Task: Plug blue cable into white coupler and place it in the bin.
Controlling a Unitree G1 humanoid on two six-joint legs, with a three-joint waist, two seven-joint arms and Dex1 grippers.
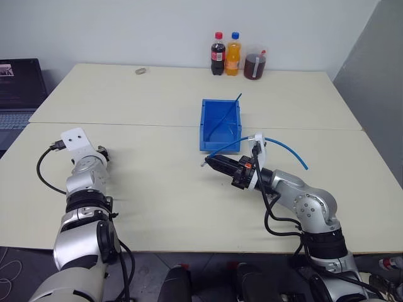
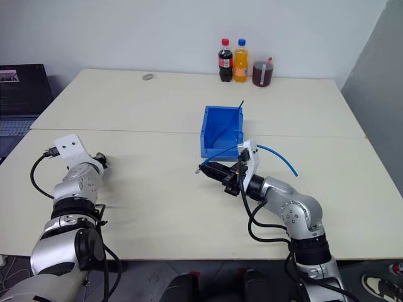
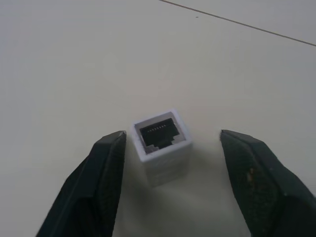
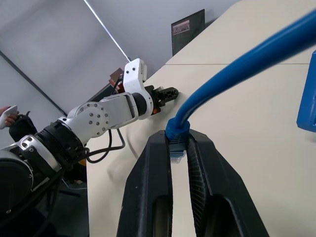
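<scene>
In the left wrist view we see the white coupler point(image 3: 162, 143) standing on the bench point(image 3: 74, 64), dark socket face up, between the spread fingers of the left pincer point(image 3: 170, 148), neither finger touching it. From the head camera that pincer point(image 1: 104, 154) sits near the bench's left edge, the coupler hidden. The right pincer point(image 4: 178, 148) is clenched on the plug of the blue cable point(image 4: 237, 64), mid-bench, just before the bin point(image 1: 220, 126), which holds a dark-blue cable point(image 1: 223, 118).
</scene>
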